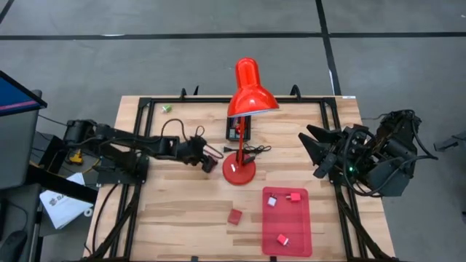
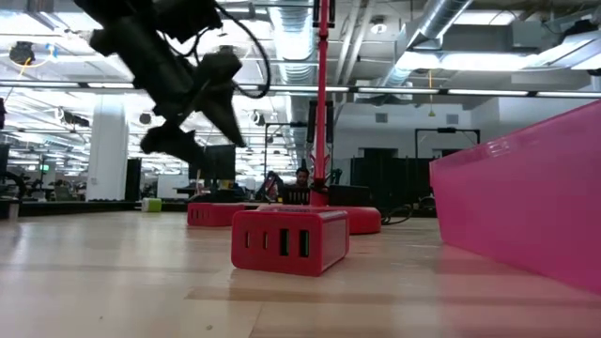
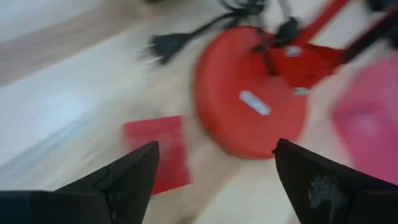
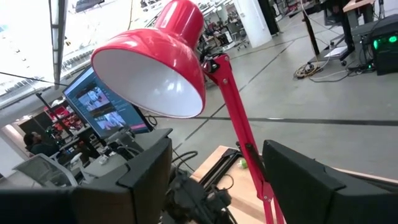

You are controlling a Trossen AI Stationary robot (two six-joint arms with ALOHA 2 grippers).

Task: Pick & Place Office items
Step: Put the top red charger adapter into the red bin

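Clearly our left tool (image 1: 211, 161), spread and empty, hovers beside the lamp base (image 1: 237, 173); reaching for the red block (image 1: 234, 216) on the counter (image 1: 175, 211) could snag it. Our right tool (image 1: 314, 154), spread, waits.

Bright, even overhead light throughout — the left wrist view smeared by blur, the lamp base (image 3: 252, 102) soft-edged.

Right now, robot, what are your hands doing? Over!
Left gripper open, empty, hovering beside the lamp base. Right gripper open, waiting at table's right edge. Red block loose on table; three pieces in the tray. Lamp stands between arms.
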